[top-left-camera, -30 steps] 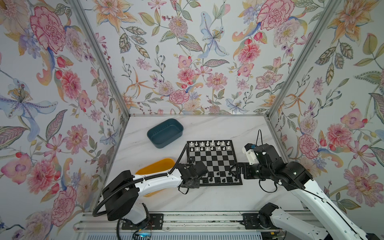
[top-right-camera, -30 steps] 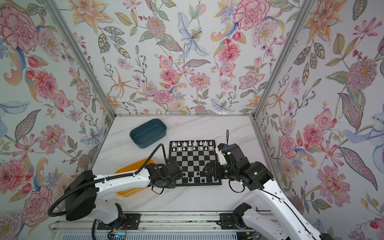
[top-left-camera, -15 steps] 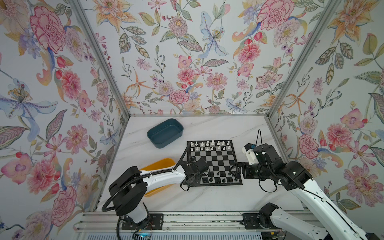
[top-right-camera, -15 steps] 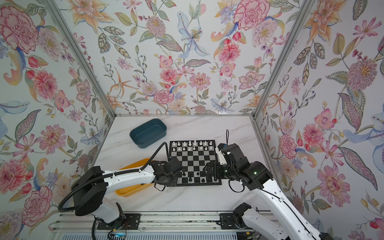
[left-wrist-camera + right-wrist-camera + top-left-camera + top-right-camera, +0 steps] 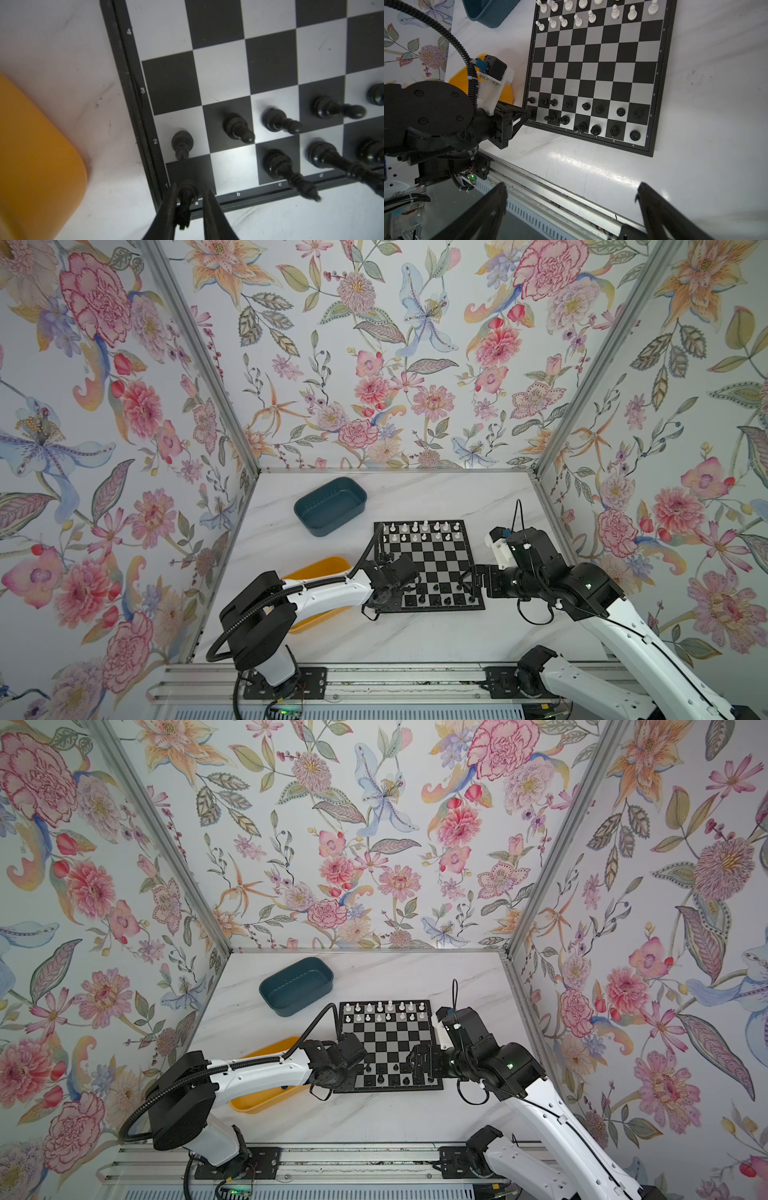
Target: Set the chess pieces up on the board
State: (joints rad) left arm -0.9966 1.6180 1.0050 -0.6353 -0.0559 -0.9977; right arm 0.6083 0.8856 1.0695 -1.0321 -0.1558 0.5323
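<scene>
Left gripper (image 5: 189,186) was down at the board's (image 5: 430,558) near corner, the one marked a1. Fingers (image 5: 165,212) slim, black, wedge-shaped, standing a little apart astride a black rook (image 5: 187,194). One finger lay against it and a sliver of gap showed at the other. Not clamped, as I read it. The rook stood upright on the dark corner square.

Right gripper (image 5: 571,185) hung near the board's other near corner, jaws wide, nothing between them.

Black chessmen (image 5: 598,109) filled the board's two near rows, except the light square next to the rook, which was bare. White chessmen (image 5: 578,20) lined the two far rows. Teal tub (image 5: 332,526) sat beyond the board's far corner. Yellow tray (image 5: 318,567) lay beside the board's edge, under the left arm.

Handling, my guess: the pieces were hard moulded plastic, glossy, near weightless, with a broad round foot and a pinched stem. Slippery and quick to topple; a nudge could fell a neighbour. Best taken squarely across the stem above the foot, with a light squeeze. Board flat and stiff, silvery and black checks, thin black border.
</scene>
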